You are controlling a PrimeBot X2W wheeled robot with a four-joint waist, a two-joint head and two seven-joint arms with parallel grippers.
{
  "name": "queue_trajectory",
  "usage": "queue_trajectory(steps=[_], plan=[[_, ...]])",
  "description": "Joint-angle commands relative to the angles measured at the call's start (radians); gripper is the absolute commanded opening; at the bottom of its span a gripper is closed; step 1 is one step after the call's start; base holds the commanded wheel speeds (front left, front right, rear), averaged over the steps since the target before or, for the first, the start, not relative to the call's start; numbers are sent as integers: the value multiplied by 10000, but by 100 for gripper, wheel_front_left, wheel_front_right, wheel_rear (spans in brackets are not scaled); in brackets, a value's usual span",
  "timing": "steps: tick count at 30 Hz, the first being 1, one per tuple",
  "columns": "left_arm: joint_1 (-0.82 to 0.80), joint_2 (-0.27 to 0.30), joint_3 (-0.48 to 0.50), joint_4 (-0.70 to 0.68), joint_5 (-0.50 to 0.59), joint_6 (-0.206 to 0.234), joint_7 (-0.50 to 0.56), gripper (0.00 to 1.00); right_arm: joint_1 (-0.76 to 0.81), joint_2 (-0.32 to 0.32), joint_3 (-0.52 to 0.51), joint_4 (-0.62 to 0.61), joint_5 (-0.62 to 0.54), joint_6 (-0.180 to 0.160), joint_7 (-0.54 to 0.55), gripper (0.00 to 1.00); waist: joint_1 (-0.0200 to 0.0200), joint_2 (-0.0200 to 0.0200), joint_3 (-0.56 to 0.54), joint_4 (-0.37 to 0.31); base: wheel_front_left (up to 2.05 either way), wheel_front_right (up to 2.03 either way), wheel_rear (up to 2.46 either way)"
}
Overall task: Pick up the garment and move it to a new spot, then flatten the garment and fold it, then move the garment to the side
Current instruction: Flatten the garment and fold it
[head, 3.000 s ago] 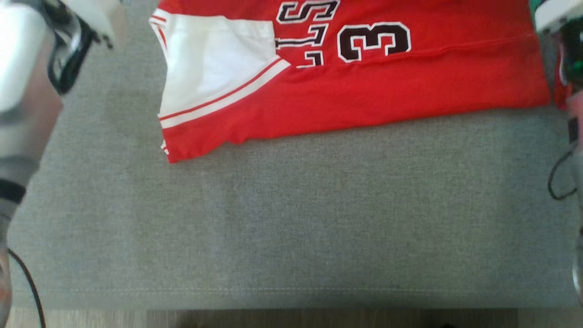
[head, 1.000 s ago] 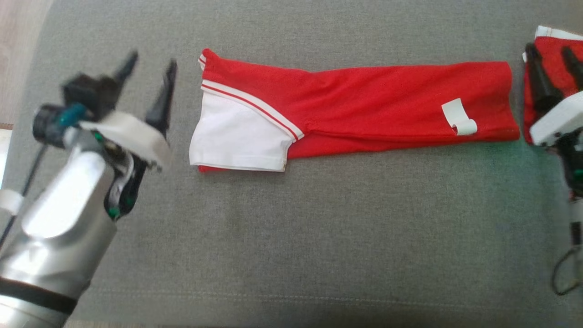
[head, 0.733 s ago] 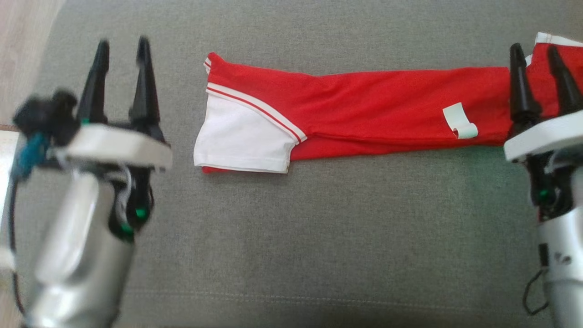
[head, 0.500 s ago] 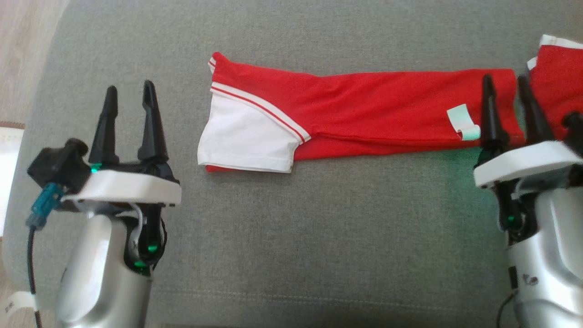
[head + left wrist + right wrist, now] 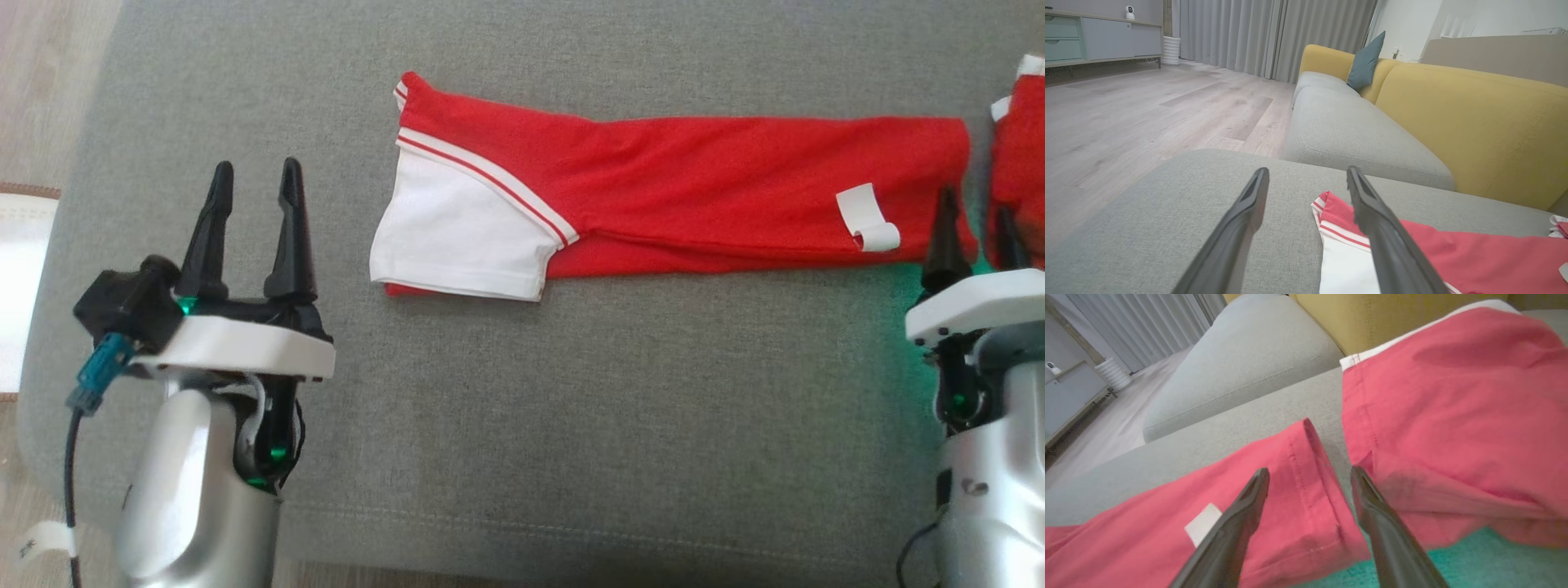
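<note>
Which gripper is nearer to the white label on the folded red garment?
Right. The right gripper hovers just beside the white label, at the right end of the garment, jaws open. The left gripper is beyond the white sleeve at the opposite end, over the grey cushion.

Work surface: a grey fabric seat cushion (image 5: 571, 408), near seam intact, with a second red cloth with white trim (image 5: 1453, 396) lying on it at the right edge, and a white mat (image 5: 20, 286) on the floor off the cushion's left side. Beyond it: another grey seat cushion (image 5: 1347, 130) against a yellow backrest (image 5: 1474, 122), with a teal pillow (image 5: 1365, 63) propped at the far end. Room: pale wood floor (image 5: 1126, 106), grey curtains (image 5: 1274, 32), a white ribbed cylinder (image 5: 1171, 50) beside them, and a low cabinet (image 5: 1098, 38) carrying a small white device (image 5: 1130, 11).
</note>
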Motion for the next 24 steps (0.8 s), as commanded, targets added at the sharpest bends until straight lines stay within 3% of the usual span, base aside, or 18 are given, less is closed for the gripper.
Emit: queue_trajectory(steps=[1,16,17,18,19,24], plan=[[-324,110,396,-280,87,-73,-50,100,-327,81,150,-266,-95,35,37,100,0,0,24,8,0,0,0],[-577,14,660,-144,281,-336,-51,100,-1089,95,-128,1295,-332,35,804,100,0,0,482,-66,0,0,0],[-592,13,659,-141,265,-343,-51,100,-1116,95,-78,1344,-308,35,840,87,0,0,505,-73,0,0,0],[-605,12,654,-141,248,-347,-51,100,-1139,96,-48,1372,-293,35,846,36,0,0,525,-78,0,0,0],[-620,12,648,-140,233,-349,-51,100,-1159,96,-34,1384,-289,35,844,0,0,0,540,-83,0,0,0],[-694,11,664,-112,177,-344,-51,100,-1345,96,-482,1052,-468,35,788,0,0,0,524,-108,0,0,0]])
